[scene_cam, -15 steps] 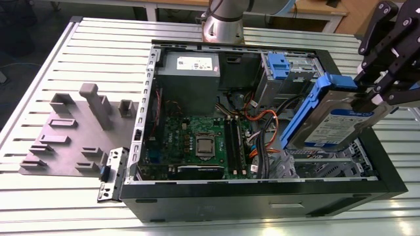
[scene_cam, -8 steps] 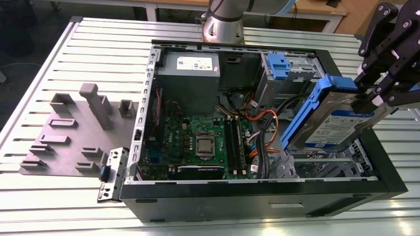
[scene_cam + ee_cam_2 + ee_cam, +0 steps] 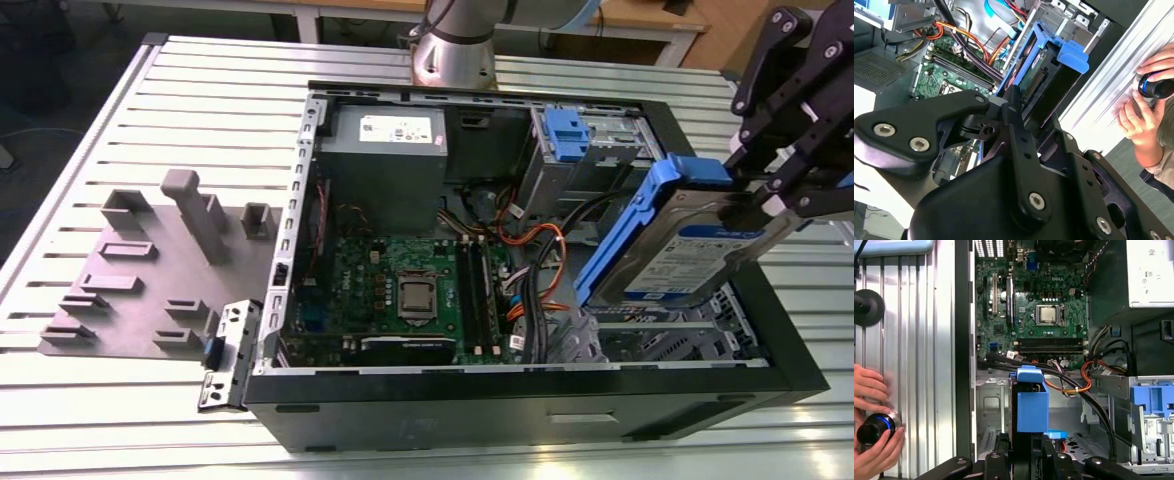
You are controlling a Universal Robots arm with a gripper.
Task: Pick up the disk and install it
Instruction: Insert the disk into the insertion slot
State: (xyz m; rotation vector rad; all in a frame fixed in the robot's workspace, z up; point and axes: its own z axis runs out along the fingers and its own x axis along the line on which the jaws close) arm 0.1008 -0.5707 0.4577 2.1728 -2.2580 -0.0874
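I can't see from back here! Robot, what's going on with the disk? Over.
Gripper shut on disk. Disk tilted, in the air over open computer case, not installed. Cables lying in the case below.

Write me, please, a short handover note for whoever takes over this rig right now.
Gripper: shut on the disk, clamping its upper end.
Disk: off the table, steeply tilted, above the open computer case on the exterior view's right side.
Done: disk picked up.
Left: installing it; it is not seated in any bay yet. The drive cage with the blue latch stands inside the case, apart from the disk.
Note: a person's hand holds a knob on the table beside the case.
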